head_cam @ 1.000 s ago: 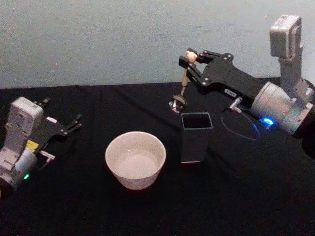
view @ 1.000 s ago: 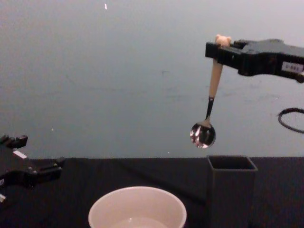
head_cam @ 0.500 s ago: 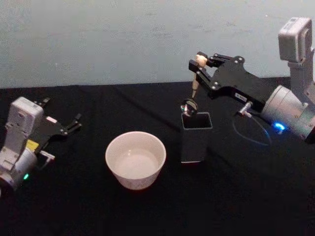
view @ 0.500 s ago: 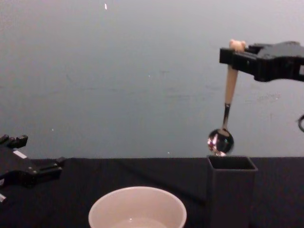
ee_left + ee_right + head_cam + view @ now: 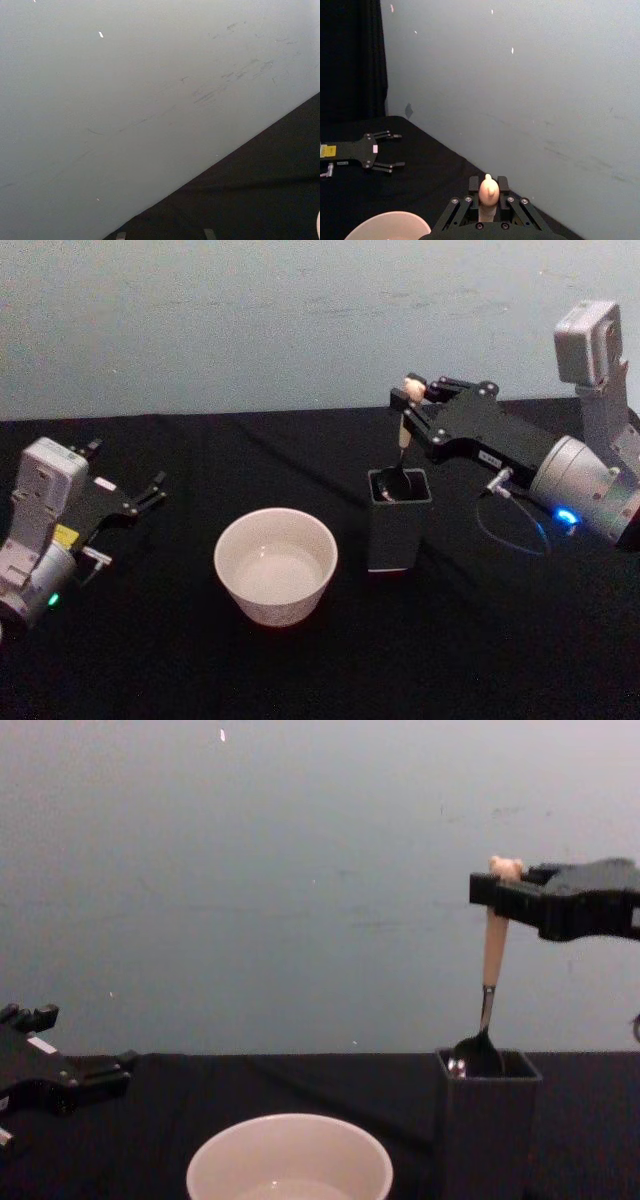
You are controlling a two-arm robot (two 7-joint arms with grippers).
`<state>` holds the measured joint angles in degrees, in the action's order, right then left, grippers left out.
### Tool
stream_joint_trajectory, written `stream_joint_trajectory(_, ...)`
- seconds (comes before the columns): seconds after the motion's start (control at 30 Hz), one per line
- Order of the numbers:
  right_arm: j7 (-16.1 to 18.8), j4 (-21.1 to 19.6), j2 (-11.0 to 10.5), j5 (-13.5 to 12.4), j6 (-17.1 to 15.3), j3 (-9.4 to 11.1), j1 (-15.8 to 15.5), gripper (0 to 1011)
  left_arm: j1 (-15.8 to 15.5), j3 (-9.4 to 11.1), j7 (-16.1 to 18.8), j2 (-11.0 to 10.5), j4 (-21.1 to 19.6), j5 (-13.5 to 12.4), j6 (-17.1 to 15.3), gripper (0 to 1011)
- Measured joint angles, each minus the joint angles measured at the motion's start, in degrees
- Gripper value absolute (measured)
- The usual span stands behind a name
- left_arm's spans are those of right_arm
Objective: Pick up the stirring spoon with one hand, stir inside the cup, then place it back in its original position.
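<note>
My right gripper (image 5: 408, 398) (image 5: 492, 887) (image 5: 489, 197) is shut on the beige bear-topped handle of the stirring spoon (image 5: 400, 432) (image 5: 493, 946) (image 5: 488, 192). The spoon hangs upright, its shiny bowl half sunk in the mouth of the dark grey square holder (image 5: 398, 524) (image 5: 488, 1120), the original position. The cream-white cup (image 5: 276, 564) (image 5: 290, 1160) (image 5: 387, 226) stands to the left of the holder. My left gripper (image 5: 152, 490) (image 5: 100, 1075) (image 5: 387, 149) rests open near the table's left side, far from both.
A black cloth covers the table (image 5: 320, 670), with a pale grey wall (image 5: 250, 320) behind it. A thin cable (image 5: 510, 525) hangs in a loop from my right arm, to the right of the holder.
My right gripper has carried the spoon to the right and down. Its bowl went from hanging left of and above the holder to dipping into the holder's mouth. The left arm stayed still.
</note>
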<state>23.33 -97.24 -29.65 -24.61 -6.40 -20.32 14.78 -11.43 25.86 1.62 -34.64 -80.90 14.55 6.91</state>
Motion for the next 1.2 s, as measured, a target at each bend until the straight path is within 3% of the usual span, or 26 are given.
stream_joint_trajectory(0.67, -5.26, 4.25, 6.38, 1.12, 0.99, 0.81, -3.91, 214, 0.00, 0.00, 0.00, 0.00, 0.00, 0.00, 0.00, 1001)
stream_joint_trajectory(1.2, -5.68, 6.47, 8.29, 3.28, 2.14, 1.73, -5.58, 214, 0.00, 0.00, 0.00, 0.00, 0.00, 0.00, 0.00, 1001)
